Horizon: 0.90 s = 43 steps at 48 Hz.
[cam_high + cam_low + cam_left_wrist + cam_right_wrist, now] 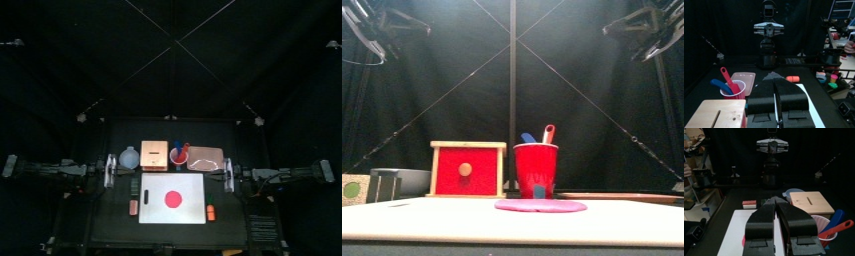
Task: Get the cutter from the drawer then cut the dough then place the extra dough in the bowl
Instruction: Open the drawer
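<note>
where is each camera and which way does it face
Top view: high above, looking down at the flat red dough disc on the white cutting board; both arms show.
Front view: table's front edge, level, facing the pale wooden box with red drawer front; arms in upper corners.
Left wrist view: on its arm, facing right arm; left pincer shut.
Right wrist view: on its arm, facing left arm; right pincer shut.
All share the tall red cup.
</note>
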Tool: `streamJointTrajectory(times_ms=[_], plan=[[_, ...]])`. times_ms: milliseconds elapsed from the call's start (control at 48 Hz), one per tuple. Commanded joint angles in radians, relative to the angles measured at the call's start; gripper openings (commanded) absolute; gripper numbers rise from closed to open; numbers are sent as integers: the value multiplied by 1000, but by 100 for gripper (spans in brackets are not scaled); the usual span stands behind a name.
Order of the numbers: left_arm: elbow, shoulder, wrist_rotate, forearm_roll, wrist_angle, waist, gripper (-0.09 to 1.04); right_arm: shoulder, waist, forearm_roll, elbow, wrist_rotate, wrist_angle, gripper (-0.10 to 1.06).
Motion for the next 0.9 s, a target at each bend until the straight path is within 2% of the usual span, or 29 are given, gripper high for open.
streamJointTrajectory(times_ms=[21, 250, 479, 625, 771, 896], plan=[[9, 101, -20, -126, -58, -5, -1, 37, -20, -5, -6, -2, 0, 0], [14, 199, -48, -365, -204, -11, 1, 199, -69, 2, -84, 2, -5, 3], [48, 313, -101, -566, -417, -140, 1, 425, -164, -15, -256, -6, -2, 3], [41, 419, -143, -634, -482, -225, 1, 584, -213, -41, -387, -2, 6, 3], [-14, 565, -206, -692, -506, -275, 1, 736, -235, -69, -525, 0, 61, 3], [-81, 696, -290, -726, -506, -285, 3, 867, -235, -80, -666, 0, 167, 3]])
